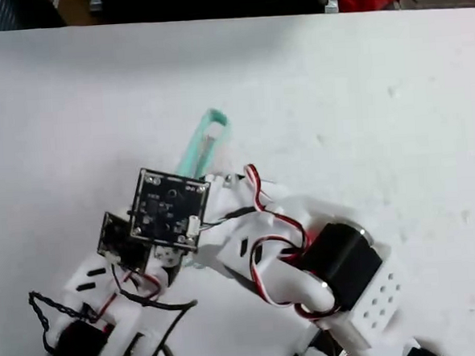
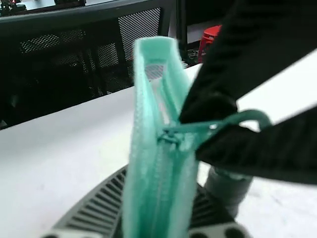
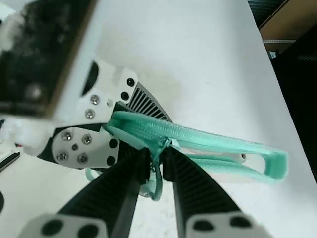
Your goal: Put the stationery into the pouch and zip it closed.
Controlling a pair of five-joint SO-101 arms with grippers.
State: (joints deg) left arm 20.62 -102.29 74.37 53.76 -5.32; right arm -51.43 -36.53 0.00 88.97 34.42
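White tabletop (image 1: 336, 83) with partly zipped teal pouch (image 3: 213, 144); left tool (image 3: 114, 124) clamped on its end, right tool (image 3: 156, 156) pinching zipper pull (image 3: 156, 183).

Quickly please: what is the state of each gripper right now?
Left gripper: shut on the end of the mint-green fabric pouch.
Right gripper: shut on the pouch's mint-green zipper pull.
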